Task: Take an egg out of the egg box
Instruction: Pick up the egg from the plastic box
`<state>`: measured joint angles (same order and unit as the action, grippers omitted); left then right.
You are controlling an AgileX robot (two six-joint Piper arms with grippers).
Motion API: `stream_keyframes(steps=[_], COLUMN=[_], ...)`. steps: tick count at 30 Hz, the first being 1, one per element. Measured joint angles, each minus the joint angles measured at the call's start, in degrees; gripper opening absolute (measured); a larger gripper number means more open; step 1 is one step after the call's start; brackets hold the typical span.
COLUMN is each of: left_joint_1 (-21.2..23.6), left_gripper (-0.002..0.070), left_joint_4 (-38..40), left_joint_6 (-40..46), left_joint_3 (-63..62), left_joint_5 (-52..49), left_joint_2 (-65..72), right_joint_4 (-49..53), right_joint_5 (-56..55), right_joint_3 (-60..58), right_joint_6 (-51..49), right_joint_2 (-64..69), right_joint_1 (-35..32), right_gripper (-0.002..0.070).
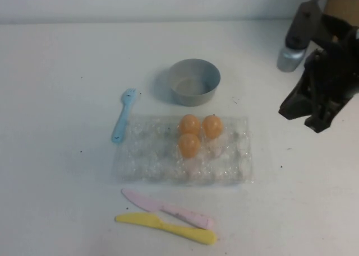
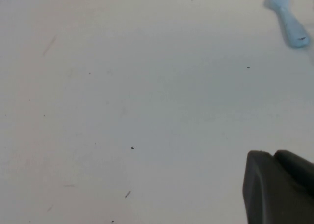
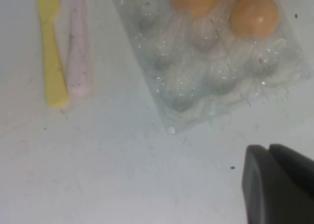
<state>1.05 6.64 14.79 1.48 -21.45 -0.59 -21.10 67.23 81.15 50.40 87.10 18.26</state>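
Egg box (image 1: 185,149) sits center frame on the table (image 1: 56,71), three eggs in its upper-middle cups; nearest-front egg (image 1: 189,145) untouched. Right arm hangs at right edge, right gripper (image 1: 314,119) pointing down over bare table, well apart from box; it's closed. Left gripper (image 2: 279,189): only a dark corner visible, state unclear.

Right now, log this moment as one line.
egg box: three eggs in cups | right end effector: right of box, above table | left end effector: over bare table | bowl: empty
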Motion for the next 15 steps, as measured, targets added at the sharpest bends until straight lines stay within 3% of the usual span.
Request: stream_keyframes(steps=[5, 12, 15], left_joint_1=[0.0, 0.0, 0.0], left_gripper=[-0.0003, -0.0003, -0.0003], left_joint_4=[0.0, -0.1, -0.1], left_joint_6=[0.0, 0.0, 0.0], left_joint_3=[0.0, 0.0, 0.0], left_joint_5=[0.0, 0.0, 0.0], left_joint_2=[0.0, 0.0, 0.0], right_joint_4=[3.6, 5.5, 9.3], right_joint_5=[0.0, -1.4, -4.0], right_joint_3=[6.7, 14.1, 16.1], right_joint_6=[1.1, 9.6, 10.7], right_joint_2=[8.1, 17.4, 20.7], right_joint_1=[3.0, 8.0, 10.6], right_gripper=[0.0053, 0.0401, 0.0468])
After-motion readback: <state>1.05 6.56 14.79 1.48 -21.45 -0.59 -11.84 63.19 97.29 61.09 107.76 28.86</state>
